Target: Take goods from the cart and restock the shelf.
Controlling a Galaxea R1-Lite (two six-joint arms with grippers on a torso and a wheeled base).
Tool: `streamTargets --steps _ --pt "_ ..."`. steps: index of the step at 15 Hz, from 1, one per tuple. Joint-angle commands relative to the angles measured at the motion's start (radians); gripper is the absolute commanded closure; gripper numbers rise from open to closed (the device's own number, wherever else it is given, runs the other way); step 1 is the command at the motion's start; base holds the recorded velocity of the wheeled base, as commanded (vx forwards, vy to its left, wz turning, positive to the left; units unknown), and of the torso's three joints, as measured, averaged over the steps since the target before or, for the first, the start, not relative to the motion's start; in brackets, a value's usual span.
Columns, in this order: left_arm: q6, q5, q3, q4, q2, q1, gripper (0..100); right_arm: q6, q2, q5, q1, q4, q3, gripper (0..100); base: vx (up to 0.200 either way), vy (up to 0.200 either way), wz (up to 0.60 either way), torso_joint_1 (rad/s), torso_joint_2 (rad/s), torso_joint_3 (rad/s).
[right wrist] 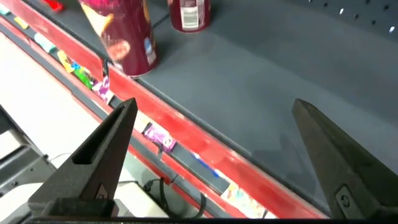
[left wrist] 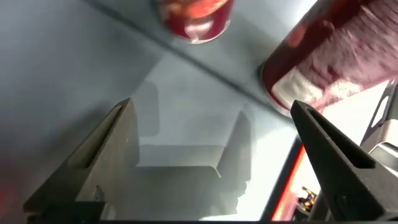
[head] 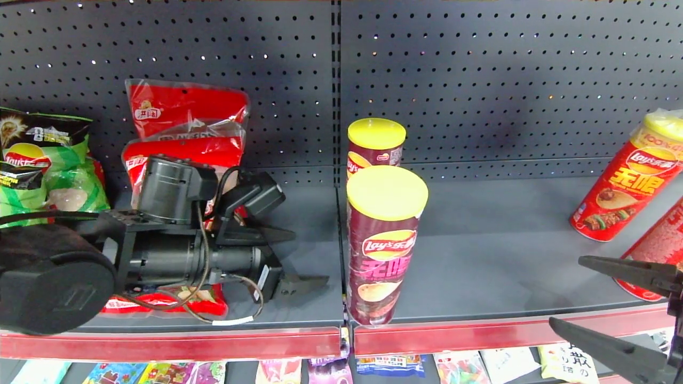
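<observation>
The chip can stands upright at the front edge of the shelf, yellow lid on top, with a second can just behind it. Your left pincer sits just to the left of the front can. It is apart from the can, spread wide and holding nothing. Your right pincer is well to the right of that can, out past the shelf lip, and is also wide open and empty. A red can leans far to the right of it.

Treat the can as light and fairly stiff, probably a thin tube that dents if you squeeze hard. The glossy wrap looks slippery, and a can this tall and narrow should tip easily. Take hold across the body near the middle, never by the lid, and close gently.
</observation>
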Motion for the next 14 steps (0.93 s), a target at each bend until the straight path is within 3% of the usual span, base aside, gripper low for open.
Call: streamTargets --steps 1,3,4,5,6,8,10,11,12,14 --pt "-0.017 0.052 0.134 0.002 -0.23 0.066 0 -0.002 -0.069 -0.001 0.0 0.0 0.066 0 0.0 0.0 0.0 0.0 0.0 0.0" --pt "-0.074 0.137 0.237 0.002 -0.385 0.086 0 -0.002 -0.158 -0.004 -0.001 0.006 0.122 0 0.0 0.0 0.0 0.0 0.0 0.0" --pt "-0.152 0.213 0.318 0.011 -0.524 0.086 0 -0.001 -0.23 -0.027 -0.015 0.037 0.139 0 0.0 0.0 0.0 0.0 0.0 0.0" --pt "-0.183 0.272 0.364 0.034 -0.613 0.086 0 0.001 -0.288 -0.036 -0.037 0.091 0.14 0 0.0 0.0 0.0 0.0 0.0 0.0" --pt "-0.19 0.35 0.395 0.081 -0.701 0.087 0 0.001 -0.37 -0.036 -0.063 0.181 0.14 0 0.0 0.0 0.0 0.0 0.0 0.0" --pt "-0.218 0.488 0.415 0.239 -0.854 0.087 0 0.007 -0.523 -0.039 -0.126 0.382 0.122 0 0.0 0.0 0.0 0.0 0.0 0.0" --pt "-0.322 0.58 0.402 0.43 -1.007 0.104 0 0.028 -0.597 -0.053 -0.225 0.488 0.097 0 0.0 0.0 0.0 0.0 0.0 0.0" --pt "-0.345 0.618 0.402 0.523 -1.069 0.13 0 0.044 -0.613 -0.058 -0.273 0.496 0.103 0 0.0 0.0 0.0 0.0 0.0 0.0" --pt "-0.347 0.652 0.412 0.611 -1.129 0.165 0 0.053 -0.63 -0.068 -0.328 0.499 0.117 0 0.0 0.0 0.0 0.0 0.0 0.0" --pt "-0.348 0.658 0.431 0.707 -1.21 0.256 0 0.055 -0.65 -0.075 -0.414 0.502 0.146 0 0.0 0.0 0.0 0.0 0.0 0.0"
